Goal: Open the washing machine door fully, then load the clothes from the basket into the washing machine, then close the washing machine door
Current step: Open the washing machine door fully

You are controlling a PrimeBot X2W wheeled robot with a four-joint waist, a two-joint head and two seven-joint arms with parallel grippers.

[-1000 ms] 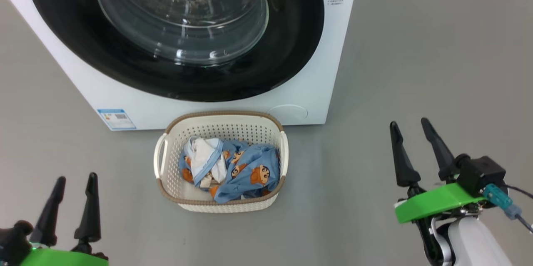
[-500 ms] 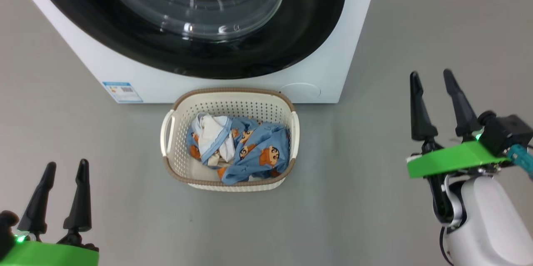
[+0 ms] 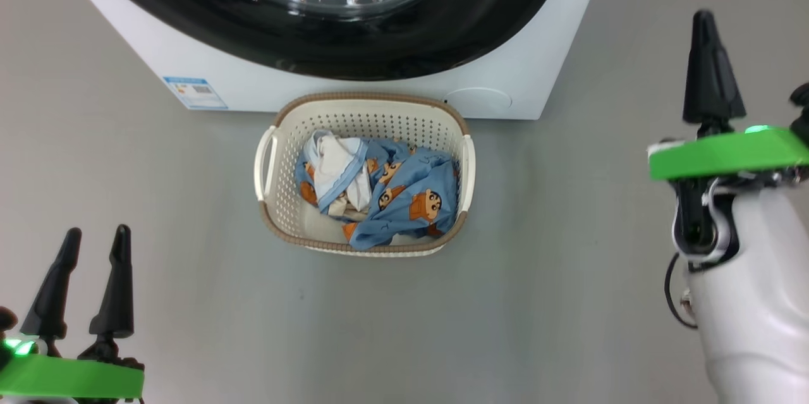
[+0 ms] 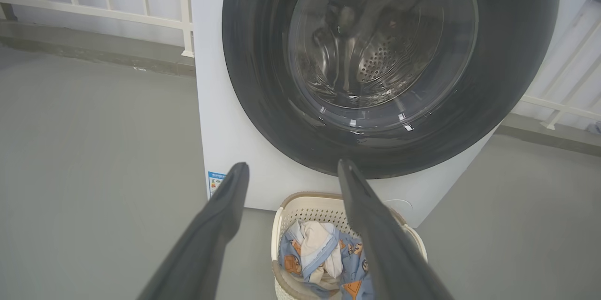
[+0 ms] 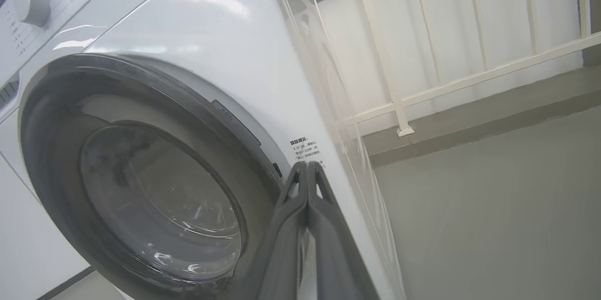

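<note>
Right gripper point(image 3: 706, 31): raised since a second ago, fingers now pressed together, empty, aimed near the right rim of the washing machine door point(image 5: 141, 187), probably to pry it open. Left gripper point(image 3: 97, 234): jaws spread, empty, held low in reserve. Door: slightly ajar on the washing machine point(image 3: 543, 69). Basket point(image 3: 268, 202): on the floor point(image 3: 569, 265) just before the machine's front, holding the clothes point(image 3: 411, 202) for a short transfer.
</note>
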